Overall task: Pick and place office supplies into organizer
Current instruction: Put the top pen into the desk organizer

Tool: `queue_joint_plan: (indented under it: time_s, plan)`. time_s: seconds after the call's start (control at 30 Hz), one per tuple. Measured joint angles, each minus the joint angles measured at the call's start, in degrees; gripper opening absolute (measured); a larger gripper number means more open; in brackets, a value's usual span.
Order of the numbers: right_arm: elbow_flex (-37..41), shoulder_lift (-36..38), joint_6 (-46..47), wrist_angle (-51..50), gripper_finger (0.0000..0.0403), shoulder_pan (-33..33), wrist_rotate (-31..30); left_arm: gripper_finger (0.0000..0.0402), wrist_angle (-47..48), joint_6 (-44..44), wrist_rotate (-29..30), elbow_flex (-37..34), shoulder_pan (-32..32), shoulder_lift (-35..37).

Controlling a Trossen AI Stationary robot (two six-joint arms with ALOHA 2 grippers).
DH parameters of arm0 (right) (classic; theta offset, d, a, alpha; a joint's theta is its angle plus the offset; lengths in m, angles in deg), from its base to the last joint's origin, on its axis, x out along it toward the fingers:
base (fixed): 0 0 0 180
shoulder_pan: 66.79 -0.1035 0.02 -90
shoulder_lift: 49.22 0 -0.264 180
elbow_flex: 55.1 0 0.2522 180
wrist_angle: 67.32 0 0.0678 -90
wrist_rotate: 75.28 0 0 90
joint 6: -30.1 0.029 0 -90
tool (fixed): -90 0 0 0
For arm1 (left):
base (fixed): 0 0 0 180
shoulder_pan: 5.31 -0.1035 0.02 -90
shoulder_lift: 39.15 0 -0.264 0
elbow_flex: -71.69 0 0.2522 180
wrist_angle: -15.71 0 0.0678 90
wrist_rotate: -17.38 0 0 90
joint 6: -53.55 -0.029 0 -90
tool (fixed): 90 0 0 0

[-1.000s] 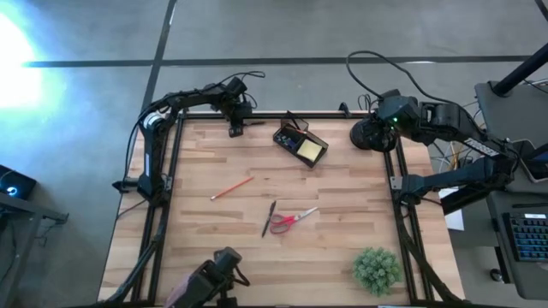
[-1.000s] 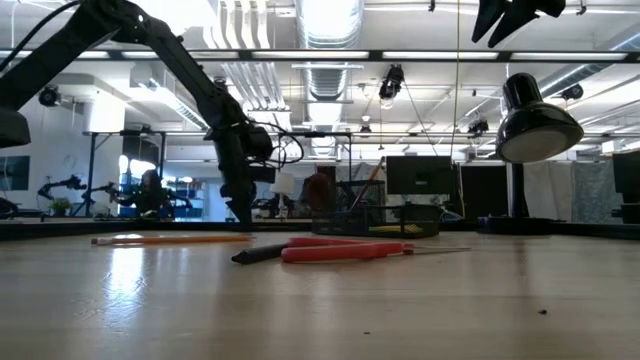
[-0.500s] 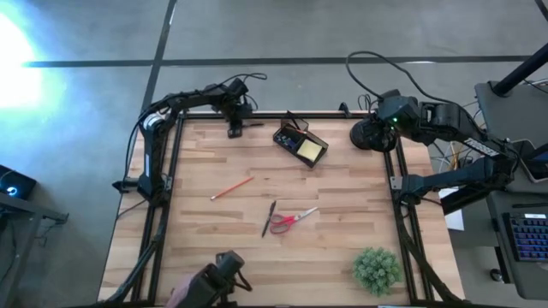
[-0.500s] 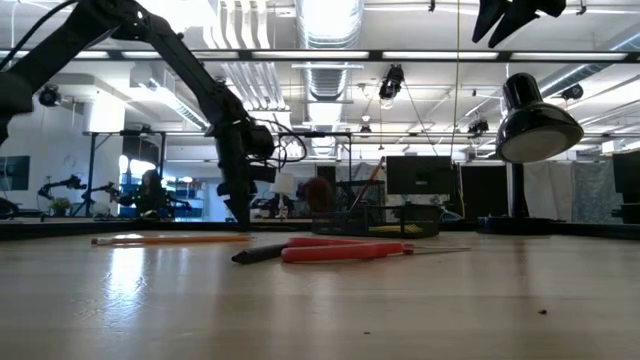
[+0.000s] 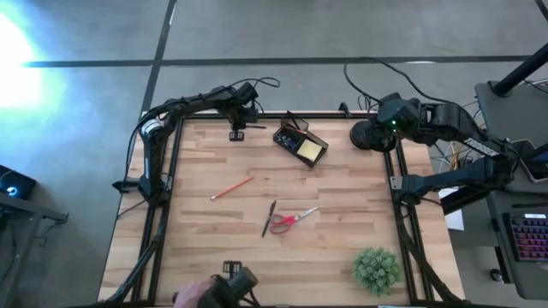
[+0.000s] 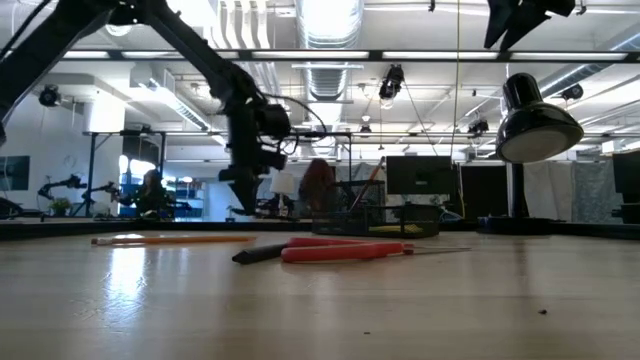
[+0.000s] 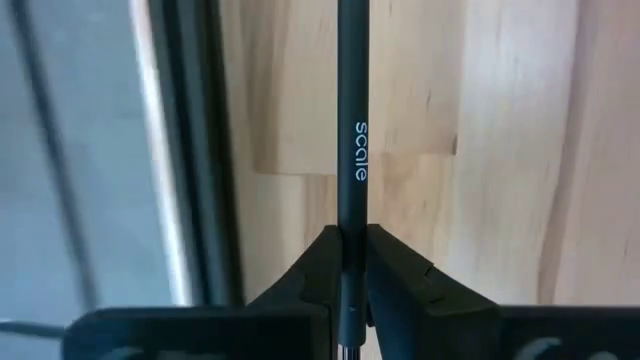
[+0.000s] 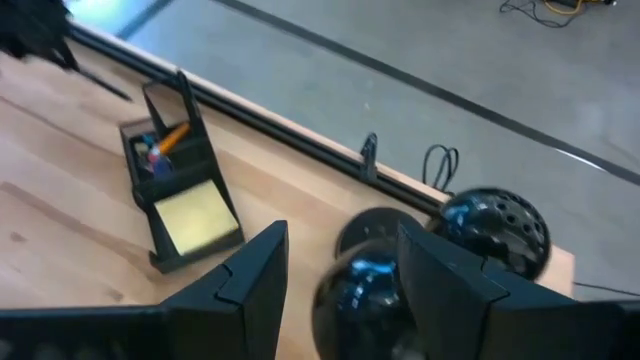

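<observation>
On the wooden table (image 5: 342, 222), your left gripper (image 7: 349, 262), jaws clamped low on a thin, stiff, probably slippery black pen (image 7: 350, 110), hovers just beside the organizer (image 5: 300, 143); right jaws (image 8: 335, 265) gape, empty.

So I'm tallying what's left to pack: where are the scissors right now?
In the high view the red-handled scissors lie on the table near its middle, beside a black pen, with the orange pencil farther toward the left arm's side.

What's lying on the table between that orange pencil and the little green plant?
In the high view, the black pen and the red-handled scissors lie side by side between the orange pencil and the green plant; the rest of that stretch is bare wood.
</observation>
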Motion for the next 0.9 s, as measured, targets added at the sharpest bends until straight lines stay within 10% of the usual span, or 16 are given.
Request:
queue_joint_plan:
  time_s: [0.5, 0.9]
  plan:
    - [0.00, 1.72, -0.55, -4.23, 0.0176, 0.00, 0.04, 0.0017, -2.14, -17.25, 23.03, 0.02, 10.98, 12.36]
    - [0.00, 3.39, -0.51, -4.16, 0.0176, 0.00, 0.48, 0.0017, -22.43, -39.92, 33.12, -0.13, 17.00, 13.05]
